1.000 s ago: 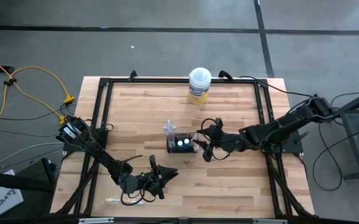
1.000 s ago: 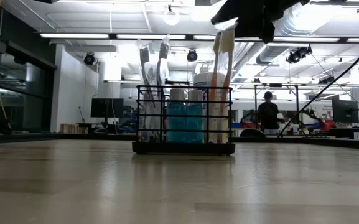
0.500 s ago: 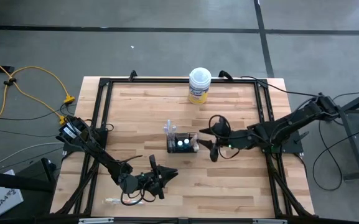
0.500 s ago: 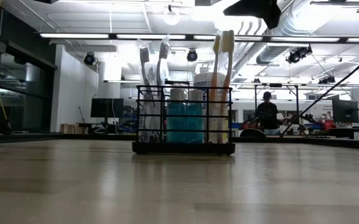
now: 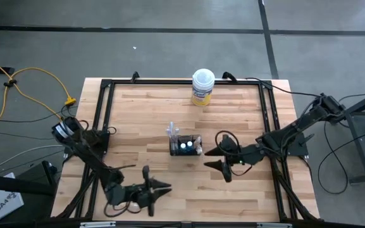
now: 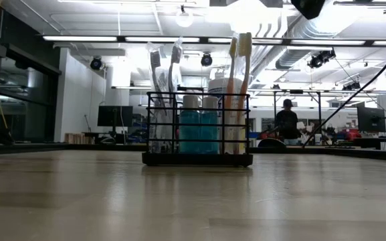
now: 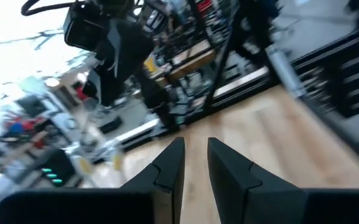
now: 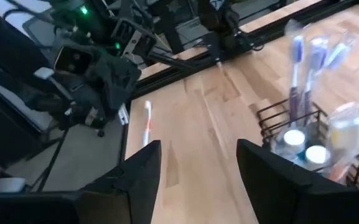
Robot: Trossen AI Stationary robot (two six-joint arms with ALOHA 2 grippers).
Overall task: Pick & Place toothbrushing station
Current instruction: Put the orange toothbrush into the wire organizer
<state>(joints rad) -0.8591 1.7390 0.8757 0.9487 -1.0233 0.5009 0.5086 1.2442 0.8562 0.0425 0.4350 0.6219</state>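
Observation:
The black wire-mesh holder (image 5: 186, 145) stands on its base in the middle of the wooden table. It also shows in the low view (image 6: 197, 159) and the right wrist view (image 8: 272, 118). It holds upright pale toothbrushes (image 6: 239, 80) and two teal white-capped tubes (image 6: 199, 130). My right gripper (image 5: 213, 159) is open and empty, a little to the holder's right and nearer the front edge, its fingers pointing toward the left. My left gripper (image 5: 167, 187) is near the front edge, empty, its fingers (image 7: 173, 165) a narrow gap apart.
A yellow round tub with a white lid (image 5: 202, 87) stands at the table's far edge. A slim pale stick with a reddish part (image 8: 147, 121) lies on the table toward its front left. A black frame (image 5: 267, 120) borders the table. A person (image 6: 287, 122) stands far behind.
My right gripper has drawn back from the holder toward the table's right and near edges and has risen mostly out of the low view. My left gripper has gone toward the table's left and near edges. The holder has stayed in place.

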